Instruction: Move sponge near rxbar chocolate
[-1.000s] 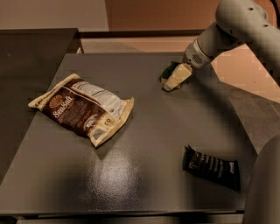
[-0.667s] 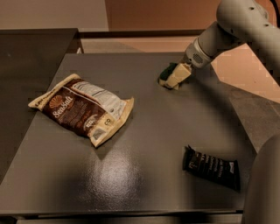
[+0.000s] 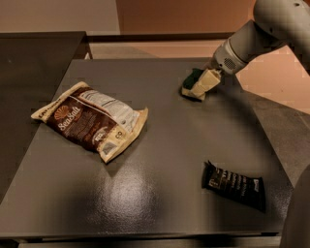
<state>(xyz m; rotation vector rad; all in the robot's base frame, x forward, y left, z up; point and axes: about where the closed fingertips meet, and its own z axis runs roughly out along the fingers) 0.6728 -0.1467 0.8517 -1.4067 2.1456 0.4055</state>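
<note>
A Google Everyday Robot's end effector point(image 3: 203, 83) sits clamped on the sponge point(image 3: 192, 80) at the far right of a dark grey counter point(image 3: 160, 160), its pale fingers point(image 3: 205, 82) pressed over the block's right side. The sponge shows its dark green scouring layer on top and a strip of pale yellow foam along its near edge; whether it rests on the counter or hangs just above it cannot be told. The robot's light grey arm point(image 3: 252, 41) reaches in from the upper right corner.

The rxbar chocolate point(image 3: 234, 186), a flat black wrapper with white lettering, lies on the near right part of the counter, well apart from the sponge and almost straight toward the near edge from it. A brown-and-cream Sea Salt snack bag point(image 3: 89, 121) lies crumpled at the left, angled with one corner pointing toward the counter's middle, well apart from both the bar and the sponge.

The counter's matte top carries a soft patch of reflected light near its centre front. A second dark surface point(image 3: 34, 72) adjoins it at the far left, and a lower grey surface point(image 3: 286, 131) runs along its right side. Behind, a pale wall point(image 3: 58, 14) meets a reddish-brown panel point(image 3: 184, 14), with peach-toned floor point(image 3: 271, 82) visible past the far right edge
</note>
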